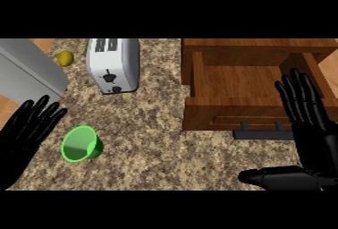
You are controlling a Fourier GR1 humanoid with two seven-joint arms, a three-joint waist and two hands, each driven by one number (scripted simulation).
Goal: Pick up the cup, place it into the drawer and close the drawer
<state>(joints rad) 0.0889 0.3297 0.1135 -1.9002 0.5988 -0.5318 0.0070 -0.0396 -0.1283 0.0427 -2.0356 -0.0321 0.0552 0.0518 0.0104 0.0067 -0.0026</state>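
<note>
Presently, the speckled stone surface point(158, 129) fills most of the view. At its far right stands a wooden drawer unit point(257, 49), with its drawer point(231, 89) pulled out toward the near side and standing open; the drawer's interior shows bare wood, and a dark handle point(264, 133) runs along its near front face. At the far left, a grey metal appliance point(30, 71) juts in from the edge. A silver two-slot toaster point(113, 65) lies on the surface just right of it, slots at the far end, controls at the near end. The right robot hand point(310, 129) shows at the right edge, open, fingers straight and pointing away over the drawer's right side, thumb extended leftward near the bottom. The left robot hand point(26, 129) shows at the left edge, open, fingers spread and straight, holding nothing. The green cup point(82, 144) stands on the surface at near left, just right of the left robot hand's fingers, upright with its opening facing up; it is well apart from the drawer. A small yellow lemon point(65, 58) sits between the appliance and the toaster.
</note>
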